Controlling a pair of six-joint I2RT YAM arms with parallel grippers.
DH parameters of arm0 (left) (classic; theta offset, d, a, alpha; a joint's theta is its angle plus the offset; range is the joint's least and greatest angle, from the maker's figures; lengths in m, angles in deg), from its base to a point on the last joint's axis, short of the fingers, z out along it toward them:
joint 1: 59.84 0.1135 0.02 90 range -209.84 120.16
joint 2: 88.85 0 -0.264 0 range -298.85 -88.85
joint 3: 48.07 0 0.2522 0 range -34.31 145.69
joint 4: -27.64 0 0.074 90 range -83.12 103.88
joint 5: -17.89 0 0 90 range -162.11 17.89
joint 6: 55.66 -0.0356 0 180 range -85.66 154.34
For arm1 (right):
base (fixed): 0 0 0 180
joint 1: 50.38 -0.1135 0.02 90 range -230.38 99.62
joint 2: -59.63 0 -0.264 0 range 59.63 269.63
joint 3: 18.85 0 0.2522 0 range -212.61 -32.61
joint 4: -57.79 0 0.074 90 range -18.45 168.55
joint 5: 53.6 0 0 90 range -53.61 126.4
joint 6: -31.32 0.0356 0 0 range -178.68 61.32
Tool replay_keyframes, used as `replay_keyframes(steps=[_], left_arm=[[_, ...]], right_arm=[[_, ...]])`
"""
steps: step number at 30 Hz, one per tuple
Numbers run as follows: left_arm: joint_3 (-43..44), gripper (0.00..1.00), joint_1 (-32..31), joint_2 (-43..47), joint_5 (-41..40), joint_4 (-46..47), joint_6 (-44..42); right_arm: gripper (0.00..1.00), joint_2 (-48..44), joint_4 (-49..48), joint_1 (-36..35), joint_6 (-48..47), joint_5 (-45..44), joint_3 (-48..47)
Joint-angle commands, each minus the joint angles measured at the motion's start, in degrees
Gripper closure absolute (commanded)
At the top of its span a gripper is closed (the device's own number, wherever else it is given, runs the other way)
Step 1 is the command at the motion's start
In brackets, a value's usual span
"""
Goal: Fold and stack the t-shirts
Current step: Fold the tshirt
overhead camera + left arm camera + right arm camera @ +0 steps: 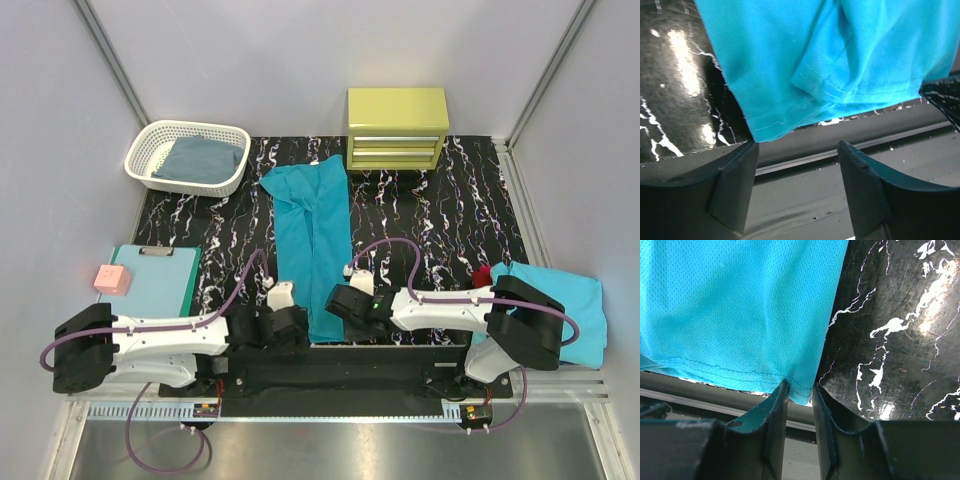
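From above, the teal t-shirt is seen laid lengthwise mid-table. In the left wrist view, the left gripper is held released just below one hem corner. In the right wrist view, the right gripper is set narrowly around the other corner; whether it is clamped cannot be told

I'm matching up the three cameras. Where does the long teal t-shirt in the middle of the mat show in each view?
Top external: teal t-shirt, a long strip at centre.
Left wrist: teal t-shirt fills the top and right.
Right wrist: teal t-shirt fills the upper left.
Shared landmark: the black marbled mat.
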Motion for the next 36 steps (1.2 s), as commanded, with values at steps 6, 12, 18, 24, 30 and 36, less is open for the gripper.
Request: replay_keyframes(steps=[6,12,18,24,30,36], left_arm=[[1.68,0.22,-0.26,0.97,-6.14,-6.23,3.73],[1.69,0.21,-0.26,2.99,-7.8,-8.69,3.99],[0.28,0.31,-0.18,4.22,-10.36,-9.75,5.66],[-0.51,0.4,-0.18,1.59,-10.62,-8.88,6.11],[-0.6,0.49,0.53,-5.16,-8.34,-3.61,3.74],[1.5,0.66,0.53,-9.4,-7.28,-1.67,1.98]], right_arm=[[0.66,0.43,-0.08,-0.48,1.65,-1.31,2.14],[0.66,0.78,0.01,-0.48,1.82,-1.49,1.97],[0.67,1.3,0.01,-0.39,1.73,-1.49,1.53],[0.68,2.18,-0.16,-0.57,1.56,-1.4,1.09],[0.68,3.06,-0.16,-0.48,1.56,-1.13,0.65],[0.69,2.54,-0.16,-0.57,1.82,-1.13,1.0]])
